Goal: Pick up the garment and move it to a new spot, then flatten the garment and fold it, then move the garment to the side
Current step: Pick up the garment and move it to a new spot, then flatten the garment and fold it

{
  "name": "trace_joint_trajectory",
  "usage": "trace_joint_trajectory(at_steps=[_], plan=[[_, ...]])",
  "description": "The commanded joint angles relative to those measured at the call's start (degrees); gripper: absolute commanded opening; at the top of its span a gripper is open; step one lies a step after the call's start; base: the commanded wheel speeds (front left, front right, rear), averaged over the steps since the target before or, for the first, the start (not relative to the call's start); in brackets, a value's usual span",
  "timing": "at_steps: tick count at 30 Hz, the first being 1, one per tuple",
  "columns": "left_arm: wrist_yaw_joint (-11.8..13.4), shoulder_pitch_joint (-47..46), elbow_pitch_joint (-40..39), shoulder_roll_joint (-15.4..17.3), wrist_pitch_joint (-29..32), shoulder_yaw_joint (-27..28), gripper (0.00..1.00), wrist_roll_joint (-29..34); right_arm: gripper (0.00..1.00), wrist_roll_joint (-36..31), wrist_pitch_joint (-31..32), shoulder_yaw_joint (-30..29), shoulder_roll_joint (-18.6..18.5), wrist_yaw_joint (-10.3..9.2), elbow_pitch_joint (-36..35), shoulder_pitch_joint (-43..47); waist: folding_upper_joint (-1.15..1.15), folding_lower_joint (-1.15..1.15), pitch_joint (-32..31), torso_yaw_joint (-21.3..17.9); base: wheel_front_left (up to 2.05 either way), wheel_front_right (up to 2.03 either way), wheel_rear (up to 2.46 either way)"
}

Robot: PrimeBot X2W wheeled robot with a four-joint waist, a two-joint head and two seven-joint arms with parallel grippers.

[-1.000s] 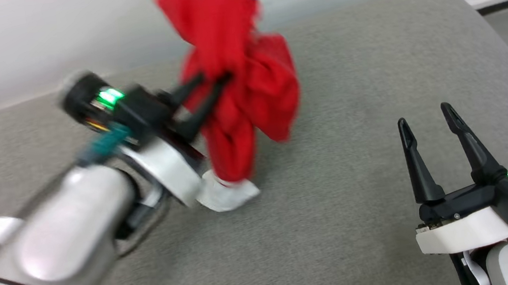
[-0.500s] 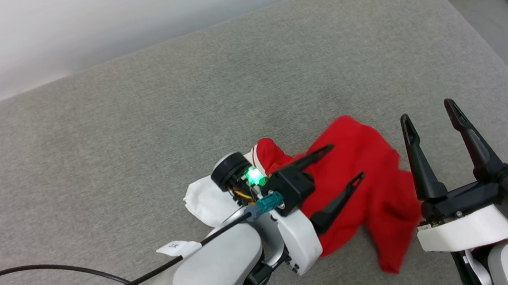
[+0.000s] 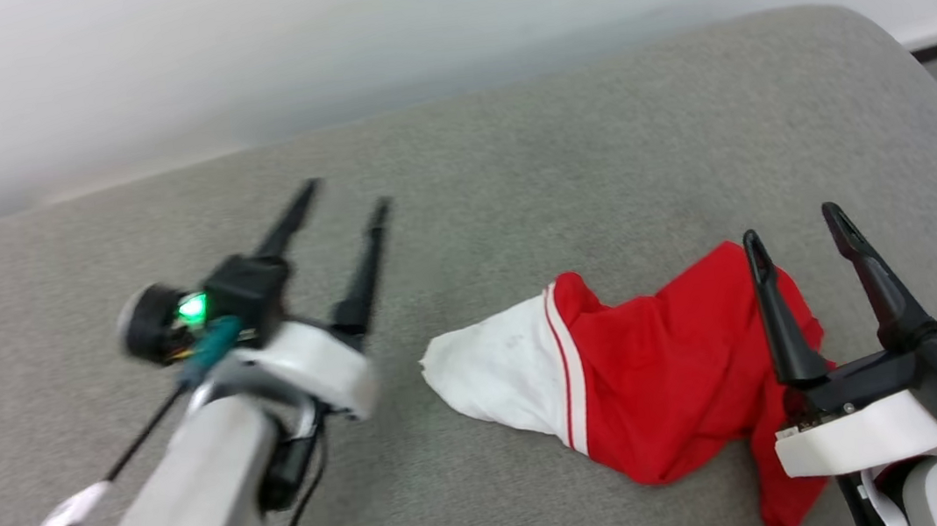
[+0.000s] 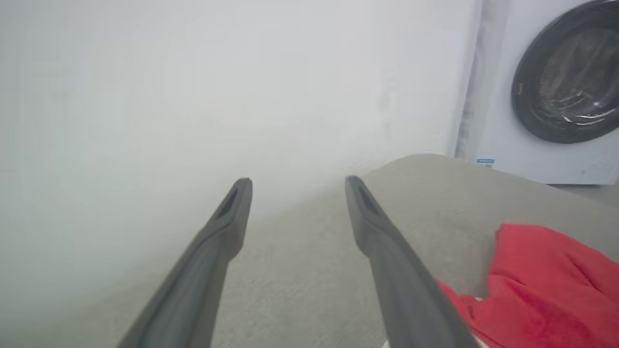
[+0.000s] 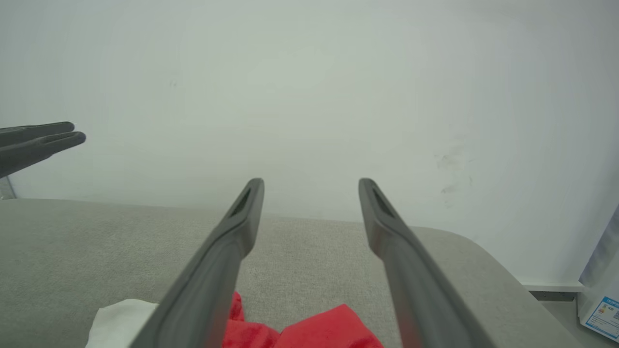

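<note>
On the left, the left gripper (image 3: 344,196) hangs over the grey pad (image 3: 505,118), fingers spread with nothing between them, aimed at the wall (image 3: 320,42). The shirt (image 3: 667,381) lies off to its right, clear of the tips.

The shirt is down on the pad in a crumpled heap. Its long axis runs left to right across the head view: white sleeve (image 3: 498,370) at the left end, then striped trim (image 3: 564,367), then the red bulk trailing to the lower right.

The right gripper (image 3: 791,224) stands at that red end, jaws apart and empty. One finger crosses the cloth in the head view, but it is well above it, not touching. The right arm is clearly the nearer one. The left would have to swing right and back for the sleeve.

My read is that the shirt has reached its new spot and flattening comes next, one arm to each end.

As for writing, the chest print is folded out of sight. A white tag (image 3: 69,511) by the left forearm (image 3: 186,489) is blurred. The washer (image 4: 566,87) has a small sticker (image 4: 485,161) beside it, illegible. A blue-and-white label (image 5: 602,314) at far right is too small to read.
</note>
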Motion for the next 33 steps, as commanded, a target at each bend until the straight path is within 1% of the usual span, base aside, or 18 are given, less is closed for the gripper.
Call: trace_joint_trajectory(at_steps=[1,5,8,11,14,16,18,23,27,33], plan=[[0.9,3.1,-1.6,1.0,-0.2,3.4,1.00,0.5,1.00,-0.4,-0.1,-0.7,0.0,-0.04,-0.2,1.0,0.00,0.00,-2.2,2.6,0.00,0.00,0.00],[1.9,9.4,-6.0,2.5,-0.2,11.2,1.00,0.8,1.00,-1.3,-0.1,-1.5,0.0,-0.04,-0.2,1.4,0.00,0.00,-3.6,5.1,0.00,0.00,0.00],[3.0,15.4,-9.7,1.5,-0.2,16.1,1.00,1.3,1.00,-1.7,-0.1,-1.6,0.0,-0.04,-0.4,2.2,0.00,0.00,-4.4,6.3,0.00,0.00,0.00],[3.2,21.9,-12.9,0.4,-0.2,19.1,1.00,2.2,1.00,-1.8,-0.1,-1.8,0.0,-0.04,-0.1,2.5,0.00,0.00,-5.2,7.1,0.00,0.00,0.00],[2.2,27.2,-15.3,-1.7,-0.2,21.4,1.00,2.3,1.00,-1.7,-0.1,-1.5,0.0,-0.04,-0.3,3.0,0.00,0.00,-5.4,7.7,0.00,0.00,0.00],[1.0,30.5,-16.4,-3.6,-0.2,22.0,1.00,1.7,1.00,-1.7,-0.1,-1.3,0.0,-0.04,-0.4,3.3,0.00,0.00,-5.5,8.0,0.00,0.00,0.00],[-1.1,32.3,-17.8,-5.2,-0.2,22.8,1.00,1.4,1.00,-1.6,-0.1,-1.2,0.0,-0.04,-0.4,3.4,0.00,0.00,-5.6,8.2,0.00,0.00,0.00],[-3.7,35.6,-19.0,-8.4,-0.2,25.5,1.00,3.7,1.00,-1.4,-0.1,-0.9,0.0,-0.04,-0.2,3.6,0.00,0.00,-5.6,8.2,0.00,0.00,0.00],[-5.2,36.1,-19.0,-9.5,-0.2,26.7,1.00,5.6,1.00,-1.1,-0.1,-0.6,0.0,-0.04,-0.2,3.7,0.00,0.00,-5.6,7.8,0.00,0.00,0.00],[-5.5,33.6,-17.2,-9.7,-0.1,28.0,1.00,7.5,1.00,-1.1,-0.1,-0.5,0.0,-0.04,-0.6,2.6,0.00,0.00,-3.9,6.5,0.00,0.00,0.00]])
